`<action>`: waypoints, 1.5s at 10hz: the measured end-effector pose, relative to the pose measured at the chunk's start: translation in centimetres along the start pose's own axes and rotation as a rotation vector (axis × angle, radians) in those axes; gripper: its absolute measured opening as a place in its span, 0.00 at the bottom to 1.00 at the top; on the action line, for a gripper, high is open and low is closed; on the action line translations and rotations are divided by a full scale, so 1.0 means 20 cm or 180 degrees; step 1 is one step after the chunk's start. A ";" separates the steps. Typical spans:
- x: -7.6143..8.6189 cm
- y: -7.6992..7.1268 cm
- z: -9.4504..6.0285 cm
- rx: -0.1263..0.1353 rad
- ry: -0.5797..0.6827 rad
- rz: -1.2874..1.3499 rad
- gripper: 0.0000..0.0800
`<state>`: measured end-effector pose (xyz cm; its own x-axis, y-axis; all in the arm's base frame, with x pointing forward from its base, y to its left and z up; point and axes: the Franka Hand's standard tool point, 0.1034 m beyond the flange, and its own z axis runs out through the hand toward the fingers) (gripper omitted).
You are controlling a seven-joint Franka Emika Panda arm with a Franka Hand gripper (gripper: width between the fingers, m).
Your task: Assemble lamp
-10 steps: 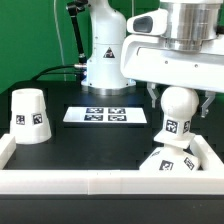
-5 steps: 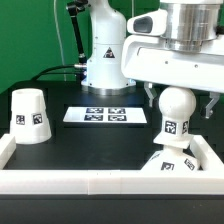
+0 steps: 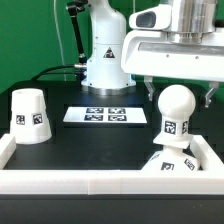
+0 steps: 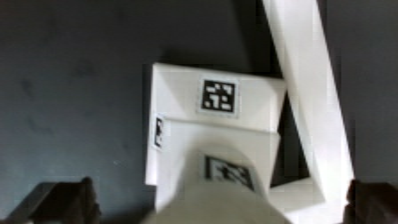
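The round-headed bulb [image 3: 177,112] stands upright on the flat square base [image 3: 158,167] in the front corner on the exterior view's right. My gripper [image 3: 180,94] hangs over the bulb's head, open, with one finger [image 3: 150,92] on each side and a gap to the bulb. In the wrist view the bulb [image 4: 222,190] rises between my dark fingertips [image 4: 63,200], above the base [image 4: 214,105]. The tapered shade [image 3: 28,115] stands mouth down at the exterior view's left, far from the gripper.
The marker board [image 3: 107,115] lies in the middle of the black table. White rails [image 3: 100,182] edge the front and sides; one runs beside the base in the wrist view [image 4: 306,80]. The arm's white pedestal [image 3: 105,55] stands behind.
My gripper has opened wider around the bulb's head, its fingers now apart from it. The bulb stays standing on the base.
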<state>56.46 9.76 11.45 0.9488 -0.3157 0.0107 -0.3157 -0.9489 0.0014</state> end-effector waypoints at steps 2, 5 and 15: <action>-0.07 0.08 -0.02 0.0054 0.0057 -0.0122 0.87; -0.13 0.33 -0.08 0.0145 -0.0005 -0.0164 0.87; -0.09 0.70 0.02 0.0133 -0.0058 -0.0317 0.87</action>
<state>50.22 -3.01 10.99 0.9756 -0.2193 -0.0055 -0.2194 -0.9748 -0.0402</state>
